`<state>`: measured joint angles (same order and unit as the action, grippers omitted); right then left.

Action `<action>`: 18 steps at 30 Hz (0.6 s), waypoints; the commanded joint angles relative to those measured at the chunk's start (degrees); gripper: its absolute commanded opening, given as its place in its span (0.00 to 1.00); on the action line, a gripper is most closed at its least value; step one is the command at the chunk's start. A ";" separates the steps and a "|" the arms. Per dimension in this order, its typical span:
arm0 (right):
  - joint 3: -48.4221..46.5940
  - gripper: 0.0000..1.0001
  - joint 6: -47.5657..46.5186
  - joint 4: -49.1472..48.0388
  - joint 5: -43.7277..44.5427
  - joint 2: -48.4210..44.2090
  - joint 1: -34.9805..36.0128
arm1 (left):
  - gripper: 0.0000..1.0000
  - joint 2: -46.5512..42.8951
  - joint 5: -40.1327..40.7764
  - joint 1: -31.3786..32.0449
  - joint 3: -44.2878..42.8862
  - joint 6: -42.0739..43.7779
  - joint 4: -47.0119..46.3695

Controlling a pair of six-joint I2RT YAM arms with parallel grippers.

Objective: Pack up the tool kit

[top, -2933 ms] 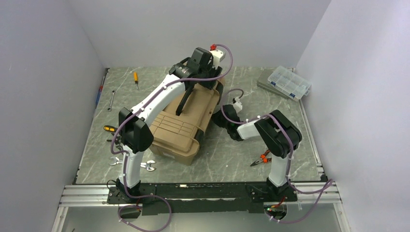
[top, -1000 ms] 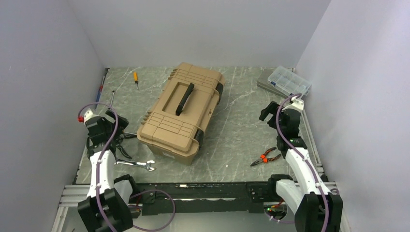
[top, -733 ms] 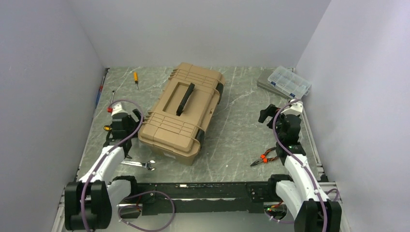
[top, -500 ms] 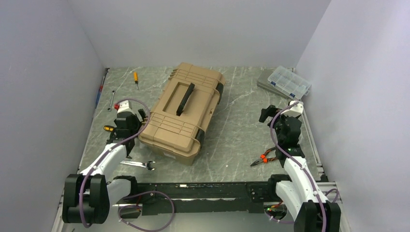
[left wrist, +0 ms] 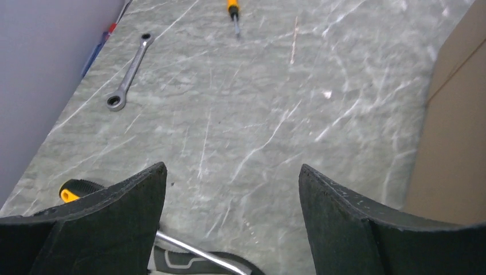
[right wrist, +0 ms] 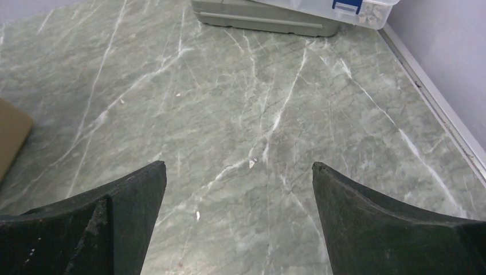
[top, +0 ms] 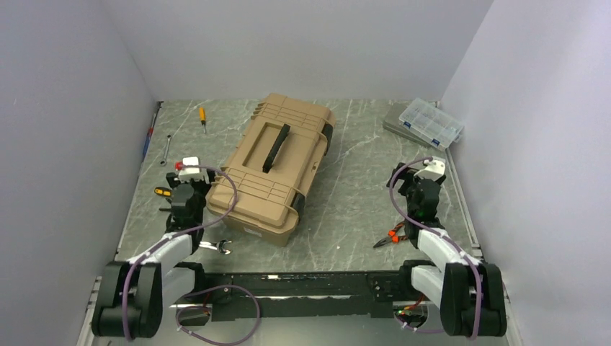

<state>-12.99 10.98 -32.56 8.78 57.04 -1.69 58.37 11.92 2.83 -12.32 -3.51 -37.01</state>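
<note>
The tool kit [top: 274, 169] is a tan toolbox with a black lid handle. It lies shut and slanted in the middle of the table. My left gripper [top: 181, 193] hangs low beside its near left corner, open and empty. In the left wrist view the gripper [left wrist: 232, 172] frames bare table, with the box's tan side [left wrist: 458, 126] at the right. My right gripper [top: 405, 186] is off to the box's right, open and empty. In the right wrist view the gripper [right wrist: 239, 166] spans bare table, with the box's corner [right wrist: 11, 137] at the left edge.
A ring spanner [left wrist: 129, 71], an orange screwdriver [left wrist: 232, 8] and a yellow-handled tool [left wrist: 80, 189] lie left of the box. A wrench [top: 216, 247] lies near the front. Orange-handled pliers [top: 393, 236] lie near the right arm. A clear organiser case [top: 425, 122] sits at the back right.
Both arms have drawn back from the toolbox and folded down toward their bases. The left gripper swung in beside the box's near left corner. The box has not moved.
</note>
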 commanded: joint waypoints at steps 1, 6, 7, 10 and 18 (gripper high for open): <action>0.59 0.98 -3.00 -14.19 -0.46 5.69 -0.22 | 0.88 8.87 -1.31 -1.35 7.20 8.45 -28.56; -0.61 0.95 -6.80 -20.81 -3.15 16.15 -0.38 | 0.87 18.21 -9.87 -5.70 4.56 6.99 -32.96; -0.88 0.93 -7.30 -22.28 -3.25 17.14 -0.28 | 0.86 18.33 -10.46 -5.72 2.15 7.75 -28.78; -1.06 0.93 -8.10 -26.75 -1.14 22.62 -0.19 | 0.87 18.95 -10.29 -5.65 -0.92 7.65 -23.49; -1.12 1.00 -9.75 -31.73 1.23 27.68 1.42 | 0.99 18.73 -9.32 -5.70 -0.35 7.12 -24.24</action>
<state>-13.10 2.70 -56.88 8.51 85.45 -0.67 77.25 3.88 -2.61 -12.75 3.64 -59.48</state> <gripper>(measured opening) 0.984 0.984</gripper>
